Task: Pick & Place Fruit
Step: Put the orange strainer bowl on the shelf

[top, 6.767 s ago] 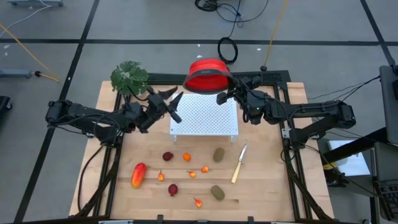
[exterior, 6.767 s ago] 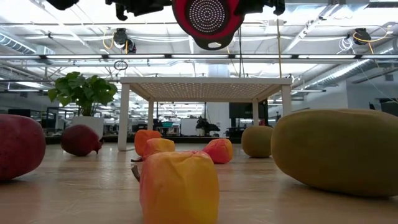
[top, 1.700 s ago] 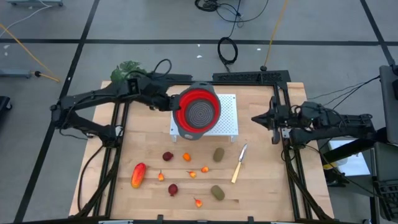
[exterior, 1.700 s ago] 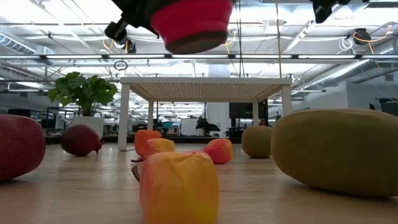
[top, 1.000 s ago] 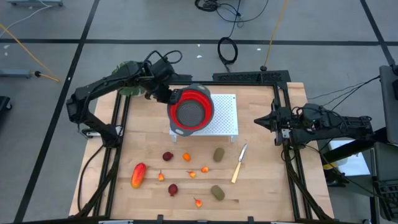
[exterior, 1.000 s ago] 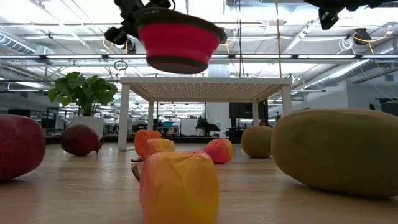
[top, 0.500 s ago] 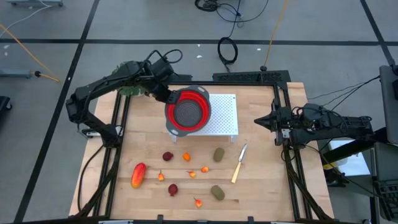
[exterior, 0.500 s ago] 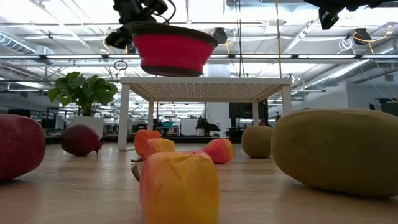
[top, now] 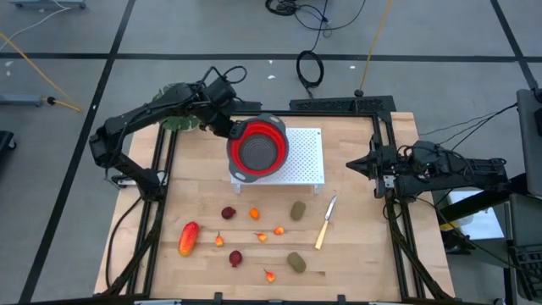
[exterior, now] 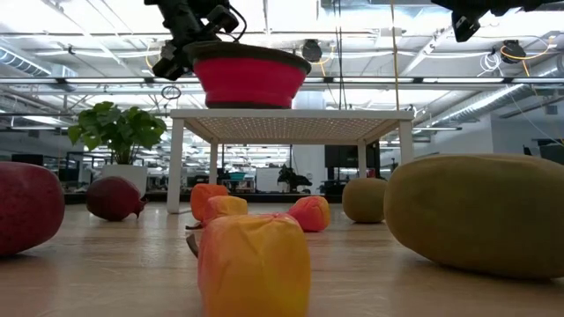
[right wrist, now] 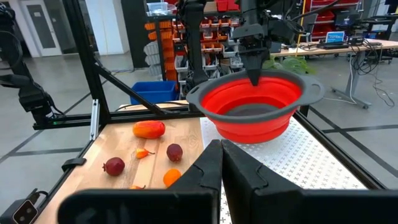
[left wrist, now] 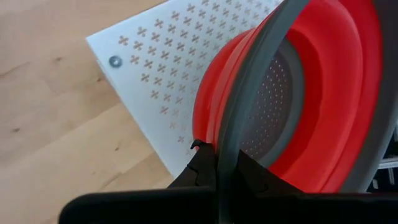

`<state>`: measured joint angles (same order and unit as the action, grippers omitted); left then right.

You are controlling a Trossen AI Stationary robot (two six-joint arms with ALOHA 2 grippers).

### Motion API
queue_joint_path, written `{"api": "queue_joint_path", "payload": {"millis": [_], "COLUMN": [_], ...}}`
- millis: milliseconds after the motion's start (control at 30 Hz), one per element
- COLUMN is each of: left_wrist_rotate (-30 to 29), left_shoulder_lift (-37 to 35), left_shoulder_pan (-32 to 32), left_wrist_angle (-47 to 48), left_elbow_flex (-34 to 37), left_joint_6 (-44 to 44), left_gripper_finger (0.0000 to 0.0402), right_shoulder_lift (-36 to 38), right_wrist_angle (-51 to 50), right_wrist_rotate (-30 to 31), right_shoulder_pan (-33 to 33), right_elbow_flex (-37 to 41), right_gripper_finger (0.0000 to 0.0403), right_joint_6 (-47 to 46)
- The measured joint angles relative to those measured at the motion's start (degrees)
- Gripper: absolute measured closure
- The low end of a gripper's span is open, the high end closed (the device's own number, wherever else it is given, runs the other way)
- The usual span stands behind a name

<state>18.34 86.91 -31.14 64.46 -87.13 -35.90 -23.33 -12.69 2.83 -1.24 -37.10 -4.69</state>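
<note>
Colander placement: left gripper jaws pinching its grey rim, upper centre; next lower it onto white stand

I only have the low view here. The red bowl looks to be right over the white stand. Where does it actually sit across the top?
Observer: From above, the red bowl covers the left part of the white stand and overhangs its left edge.
Operator: What holds it?
Observer: The left gripper. The left wrist view shows its fingers pinching the grey rim.
Operator: And the right arm?
Observer: The right gripper waits over the right side of the table, fingers together and holding nothing.
</note>
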Motion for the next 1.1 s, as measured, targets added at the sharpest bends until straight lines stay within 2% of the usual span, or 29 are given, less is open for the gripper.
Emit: {"api": "queue_joint_path", "payload": {"millis": [367, 800, 967, 1100], "left_wrist_rotate": [1.5, 1.6, 0.6, -0.4], "left_shoulder_lift": [0.1, 0.1, 0.1, 0.1], "left_shoulder_pan": [0.1, 1.1, 2.0, 2.0], "left_wrist_angle": [0.0, 0.0, -0.7, -0.7], "left_elbow_flex": [0.0, 0.0, 0.0, 0.0], "left_joint_6": [0.9, 0.9, 0.7, 0.8], "left_gripper_finger": [0.0398, 0.0389, 0.0397, 0.0374], "right_shoulder_lift": [0.0, 0.0, 0.0, 0.0], "right_wrist_angle": [0.0, 0.0, 0.1, 0.2], "right_wrist_rotate": [0.0, 0.3, 0.3, 0.3], "right_shoulder_pan": [0.0, 0.0, 0.0, 0.0], "right_elbow_flex": [0.0, 0.0, 0.0, 0.0], "right_gripper_finger": [0.0403, 0.0403, 0.0403, 0.0403], "right_joint_6": [0.0, 0.0, 0.0, 0.0]}}
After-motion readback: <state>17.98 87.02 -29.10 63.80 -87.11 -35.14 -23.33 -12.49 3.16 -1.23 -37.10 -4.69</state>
